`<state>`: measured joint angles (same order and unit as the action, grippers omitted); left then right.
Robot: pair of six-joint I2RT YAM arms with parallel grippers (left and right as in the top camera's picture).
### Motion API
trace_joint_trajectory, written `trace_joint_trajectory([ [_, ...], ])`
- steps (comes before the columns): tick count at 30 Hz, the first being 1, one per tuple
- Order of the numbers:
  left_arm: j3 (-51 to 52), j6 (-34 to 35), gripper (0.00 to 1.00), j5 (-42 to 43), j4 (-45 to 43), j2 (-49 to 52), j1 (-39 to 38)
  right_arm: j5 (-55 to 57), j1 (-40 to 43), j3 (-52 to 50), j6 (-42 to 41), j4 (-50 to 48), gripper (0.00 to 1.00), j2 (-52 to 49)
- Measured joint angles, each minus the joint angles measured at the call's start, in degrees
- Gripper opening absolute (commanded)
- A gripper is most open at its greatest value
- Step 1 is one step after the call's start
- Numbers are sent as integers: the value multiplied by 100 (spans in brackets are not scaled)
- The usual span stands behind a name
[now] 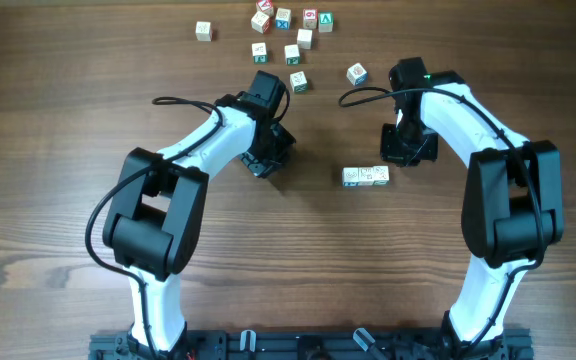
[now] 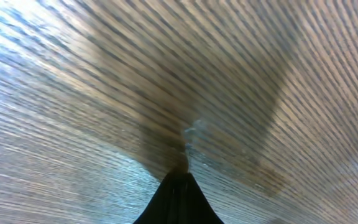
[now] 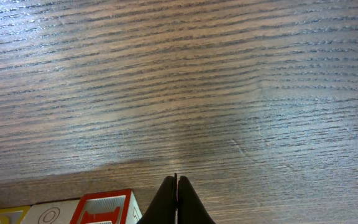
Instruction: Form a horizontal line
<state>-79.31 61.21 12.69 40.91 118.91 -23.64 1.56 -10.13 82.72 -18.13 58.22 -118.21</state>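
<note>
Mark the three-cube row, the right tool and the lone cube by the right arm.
three-cube row (image 1: 365, 176): overhead view, middle cube's top.
right tool (image 3: 176, 180): right wrist view, between shut fingertips.
lone cube (image 1: 357, 73): overhead view, top face.

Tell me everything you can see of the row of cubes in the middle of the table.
The row of cubes is three small pale wooden blocks lying flat on the table, side by side and touching, running left to right in a nearly straight line. From overhead their tops show faint greenish print. The right wrist view shows yellow-edged, circle-marked and red-framed faces. Nothing holds it. The right gripper, shut, sits just past its right end and seems not to touch it.
</note>
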Motion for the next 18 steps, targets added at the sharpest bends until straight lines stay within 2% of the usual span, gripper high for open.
trace_joint_trajectory([
  [18,-4,111,4,173,260,-9,380,-68,0,0,2,197,4,0],
])
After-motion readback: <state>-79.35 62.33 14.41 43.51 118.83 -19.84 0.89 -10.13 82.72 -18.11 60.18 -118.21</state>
